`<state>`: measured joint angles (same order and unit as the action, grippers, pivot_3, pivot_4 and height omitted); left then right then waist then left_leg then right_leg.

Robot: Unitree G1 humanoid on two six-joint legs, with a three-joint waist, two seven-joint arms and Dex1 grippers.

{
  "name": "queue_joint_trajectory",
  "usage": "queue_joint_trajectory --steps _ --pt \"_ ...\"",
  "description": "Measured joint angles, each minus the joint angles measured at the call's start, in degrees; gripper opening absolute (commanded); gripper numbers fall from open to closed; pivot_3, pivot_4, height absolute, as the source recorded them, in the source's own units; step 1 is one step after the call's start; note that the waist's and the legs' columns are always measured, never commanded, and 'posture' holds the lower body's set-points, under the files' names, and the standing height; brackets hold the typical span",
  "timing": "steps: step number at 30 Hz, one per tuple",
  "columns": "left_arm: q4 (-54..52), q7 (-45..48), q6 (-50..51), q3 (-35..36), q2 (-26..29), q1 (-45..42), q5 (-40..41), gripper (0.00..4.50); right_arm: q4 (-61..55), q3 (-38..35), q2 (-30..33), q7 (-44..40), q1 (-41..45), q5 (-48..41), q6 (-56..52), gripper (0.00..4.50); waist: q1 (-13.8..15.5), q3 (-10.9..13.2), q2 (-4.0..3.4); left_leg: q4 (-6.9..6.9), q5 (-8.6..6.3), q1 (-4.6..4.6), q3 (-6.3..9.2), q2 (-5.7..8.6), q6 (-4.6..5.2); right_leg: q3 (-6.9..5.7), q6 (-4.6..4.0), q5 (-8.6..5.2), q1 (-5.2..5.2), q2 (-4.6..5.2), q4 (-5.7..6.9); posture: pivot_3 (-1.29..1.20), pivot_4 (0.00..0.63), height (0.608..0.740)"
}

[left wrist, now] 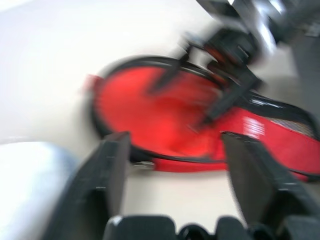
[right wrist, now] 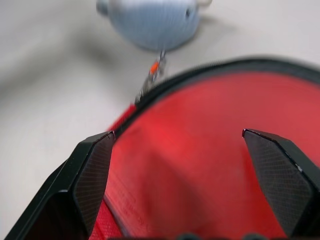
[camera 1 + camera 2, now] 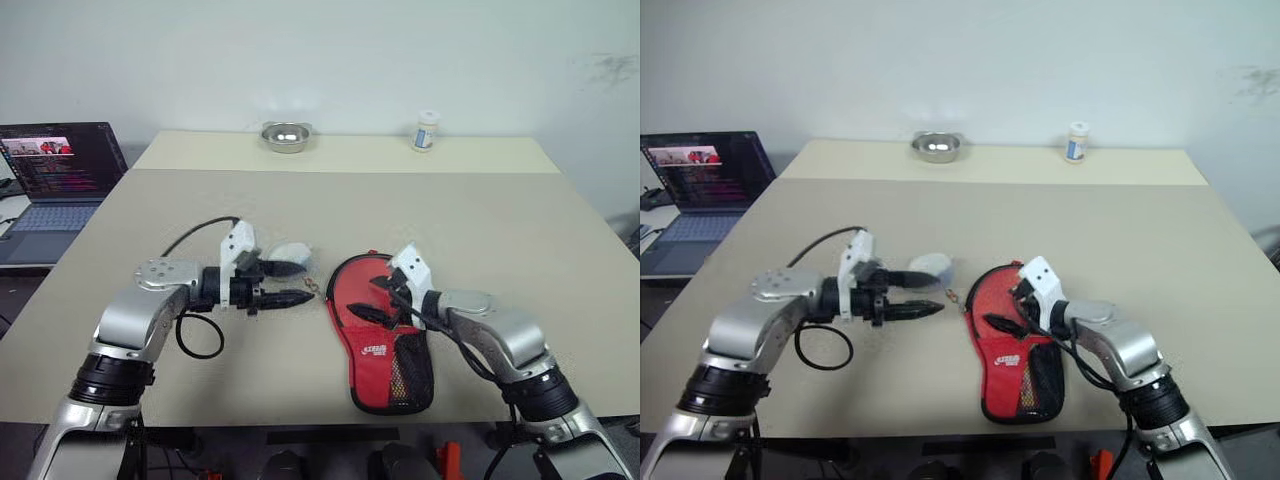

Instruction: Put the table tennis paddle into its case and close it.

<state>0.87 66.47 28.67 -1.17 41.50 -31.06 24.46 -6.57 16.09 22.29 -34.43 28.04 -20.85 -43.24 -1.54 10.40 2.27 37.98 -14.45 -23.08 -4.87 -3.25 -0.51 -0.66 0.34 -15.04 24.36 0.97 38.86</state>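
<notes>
Red case [image 3: 375,330], mesh pocket up, flat on tabletop [image 3: 500,230] near front edge; right end effector [image 3: 385,300] over its round part, fingers spread, empty; left end effector [image 3: 285,283] at nine o'clock, spread, empty.

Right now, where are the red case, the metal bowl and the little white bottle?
case [image 3: 372,318]: left eye view, on its red round part.
metal bowl [image 3: 286,136]: left eye view, on its rim at the table's far edge.
white bottle [image 3: 427,131]: left eye view, on its label.
</notes>
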Motion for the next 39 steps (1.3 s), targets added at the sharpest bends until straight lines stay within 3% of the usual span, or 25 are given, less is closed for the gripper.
queue_joint_trajectory --steps 1,9,16,21,24,29,33,36,39 --pt "1.20 -0.77 -0.80 0.19 0.02 -0.86 -0.80 4.47 0.06 0.12 -0.20 -0.30 -0.14 0.49 0.38 4.50 -0.02 0.00 0.00 0.00 0.00 0.01 0.00 0.00 0.00 0.00 0.00 0.00 0.00 0.00 0.02 0.00 0.150 0.740" --pt "15.07 -1.31 -6.36 -2.40 -0.43 -8.55 -7.68 4.47 -0.33 0.99 -1.40 -0.47 -0.73 2.87 1.49 4.50 -0.07 0.00 0.00 0.01 0.01 0.07 0.03 -0.05 -0.01 -0.06 0.00 0.00 -0.01 -0.06 0.12 0.00 0.150 0.740" --pt "36.20 -2.06 -13.87 -5.91 -5.91 -16.66 -14.76 4.47 -3.14 1.16 -2.59 -0.02 -1.19 4.36 1.32 4.50 -0.06 0.00 0.00 0.01 0.00 0.03 0.00 0.05 0.00 -0.04 -0.01 0.00 -0.01 -0.05 0.08 0.00 0.150 0.740" --pt "44.26 -1.20 -17.47 -6.83 -8.52 -18.52 -17.46 4.47 -5.03 1.36 -2.68 0.95 -1.86 5.44 0.94 4.50 -0.12 0.00 0.00 0.01 0.01 0.02 0.01 0.04 0.00 -0.06 -0.03 0.02 0.00 0.01 0.08 0.00 0.150 0.740" --pt "45.96 -0.79 -18.86 -6.79 -9.08 -19.32 -18.28 3.87 -5.93 1.42 -2.69 1.49 -2.04 6.19 0.75 4.50 -0.11 -0.01 0.01 0.02 0.01 0.03 0.02 0.05 0.00 -0.06 -0.03 0.02 -0.01 0.02 0.11 0.00 0.150 0.740" --pt "46.19 -0.43 -18.66 -5.95 -9.99 -19.30 -18.21 2.12 -6.75 1.47 -2.94 2.46 -2.13 6.80 0.72 4.50 -0.11 -0.01 0.01 0.03 0.01 0.02 0.02 0.09 0.00 -0.06 -0.02 0.02 -0.01 0.05 0.10 0.00 0.150 0.740" --pt "44.56 -0.26 -16.59 -5.26 -10.64 -19.29 -17.92 0.97 -6.52 2.46 -2.99 3.14 -2.24 8.35 0.08 4.50 -0.04 -0.01 0.02 0.04 0.01 0.00 0.04 0.15 0.00 -0.06 -0.03 0.02 -0.01 0.06 0.10 0.00 0.150 0.740" --pt "43.66 -0.09 -15.28 -5.23 -11.98 -19.32 -17.81 0.50 -5.60 3.71 -2.74 3.25 -3.00 9.10 -0.67 4.50 -0.05 -0.01 0.02 0.04 0.01 0.00 0.04 0.27 0.00 -0.04 -0.26 0.16 -0.02 0.07 0.10 0.00 0.150 0.740" --pt "44.79 -2.28 -14.29 -5.31 -13.59 -21.45 -18.32 0.44 -5.60 3.78 -2.09 3.30 -3.10 10.19 -1.00 4.50 0.01 -0.04 0.07 0.08 0.02 0.01 0.11 0.40 0.02 -0.08 -0.24 0.16 -0.07 0.10 0.12 0.00 0.150 0.740"
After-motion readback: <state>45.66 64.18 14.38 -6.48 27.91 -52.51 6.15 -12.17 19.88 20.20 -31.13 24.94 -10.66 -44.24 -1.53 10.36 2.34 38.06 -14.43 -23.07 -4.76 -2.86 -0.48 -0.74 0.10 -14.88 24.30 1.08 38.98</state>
